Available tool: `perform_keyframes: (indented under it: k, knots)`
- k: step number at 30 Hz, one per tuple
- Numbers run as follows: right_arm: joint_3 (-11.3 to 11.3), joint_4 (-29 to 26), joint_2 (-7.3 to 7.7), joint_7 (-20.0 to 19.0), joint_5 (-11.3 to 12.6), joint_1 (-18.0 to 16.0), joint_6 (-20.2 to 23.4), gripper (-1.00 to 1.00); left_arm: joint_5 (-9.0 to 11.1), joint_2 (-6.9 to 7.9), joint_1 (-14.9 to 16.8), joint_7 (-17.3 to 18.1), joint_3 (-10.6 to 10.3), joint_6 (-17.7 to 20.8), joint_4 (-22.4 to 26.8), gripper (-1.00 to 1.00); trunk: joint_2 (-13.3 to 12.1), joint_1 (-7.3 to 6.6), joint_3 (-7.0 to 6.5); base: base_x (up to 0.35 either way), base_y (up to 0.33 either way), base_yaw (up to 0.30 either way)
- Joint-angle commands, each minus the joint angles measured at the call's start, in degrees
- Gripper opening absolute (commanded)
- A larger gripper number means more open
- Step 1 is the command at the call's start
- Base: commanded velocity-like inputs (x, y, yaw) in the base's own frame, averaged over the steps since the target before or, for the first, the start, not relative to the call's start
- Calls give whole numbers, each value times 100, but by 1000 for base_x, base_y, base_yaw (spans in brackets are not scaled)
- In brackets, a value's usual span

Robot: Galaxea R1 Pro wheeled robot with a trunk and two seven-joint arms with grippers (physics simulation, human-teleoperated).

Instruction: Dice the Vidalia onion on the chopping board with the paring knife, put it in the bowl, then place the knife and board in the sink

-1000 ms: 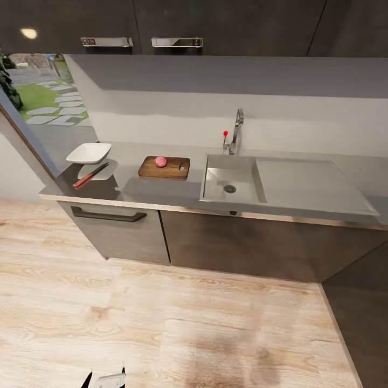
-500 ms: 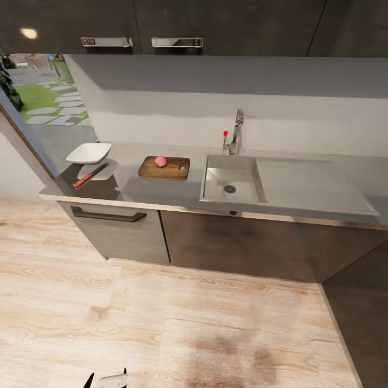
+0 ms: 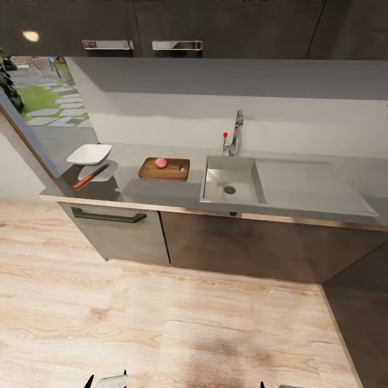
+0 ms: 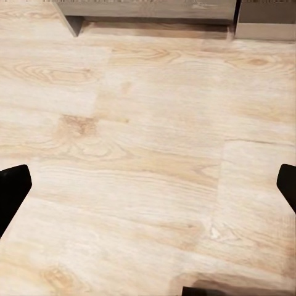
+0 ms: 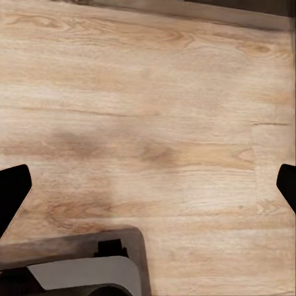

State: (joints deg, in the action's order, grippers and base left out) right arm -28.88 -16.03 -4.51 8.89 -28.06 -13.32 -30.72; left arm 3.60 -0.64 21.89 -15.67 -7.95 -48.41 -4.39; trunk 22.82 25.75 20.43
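Grey countertop [image 3: 161, 188] seen across the head view, well ahead of both grippers and far out of reach. Dark brown chopping board [image 3: 171, 171] lying flat on it, pinkish Vidalia onion [image 3: 160, 162] sitting on the board's left part, handle slot near the board's right end. Sink [image 3: 258, 180] just right of the board, basin bare down to the drain, chrome tap [image 3: 236, 132] with red knob behind it. White bowl [image 3: 89, 153] far left on the counter, red-handled paring knife [image 3: 90, 175] lying just in front of it. Dark lower cabinets [image 3: 226, 242] below, pale wood floor [image 3: 161, 323] between cabinets and robot. Left gripper [image 3: 106, 380] barely poking in at the bottom edge, low over the floor.

Left wrist view: black fingertips [image 4: 12, 188] far apart at opposite edges, spread wide, nothing between them but floor planks; cabinet base ahead.

Right wrist view: right gripper [image 5: 148, 188] fingertips [image 5: 12, 188] likewise spread wide, holding nothing, wood floor beyond; part of the robot's base [image 5: 74, 265] near the gripper.
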Motion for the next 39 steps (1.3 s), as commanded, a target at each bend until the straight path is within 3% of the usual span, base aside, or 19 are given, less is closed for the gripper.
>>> perform_keyframes:
  k: [1, 39]
  knots:
    - [-30, -61, -27, 29, -60, -4, -31, 100, 35, -3, 9, -15, -49, -30, -21, 100, 10, 3, 0, 0, 0, 0]
    - [-56, -111, -15, 17, -60, -4, -74, 100, 35, 3, 8, -15, -49, 77, -18, 100, 10, 3, -341, 0, 0, 0]
